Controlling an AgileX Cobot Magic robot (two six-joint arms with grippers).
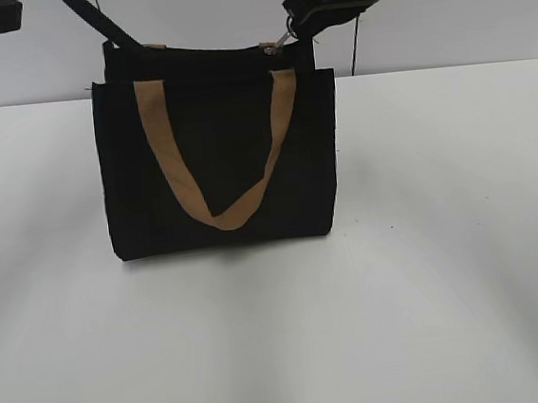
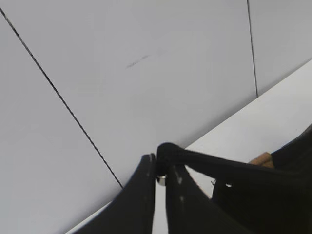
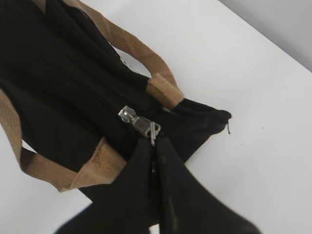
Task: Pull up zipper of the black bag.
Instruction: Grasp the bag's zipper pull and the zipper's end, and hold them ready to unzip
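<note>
The black bag (image 1: pixel 217 159) stands mid-table, its zipper (image 3: pixel 105 100) running left-right along the top; the right gripper (image 3: pixel 155 146), nearer, is pinched onto the silver pull tab (image 3: pixel 146 127) at the right end; the left gripper (image 2: pixel 158 168), reaching in from upper left, clamps black fabric stretching up from the left end.

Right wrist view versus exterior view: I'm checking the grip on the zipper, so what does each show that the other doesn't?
Only the right wrist view shows the right gripper with its fingers closed on the silver pull tab, near the bag's end. Only the exterior view shows the whole black bag upright on the table, a strap drooping down its front, and the left arm up away from its other top corner. Both show the tab and tan straps.
</note>
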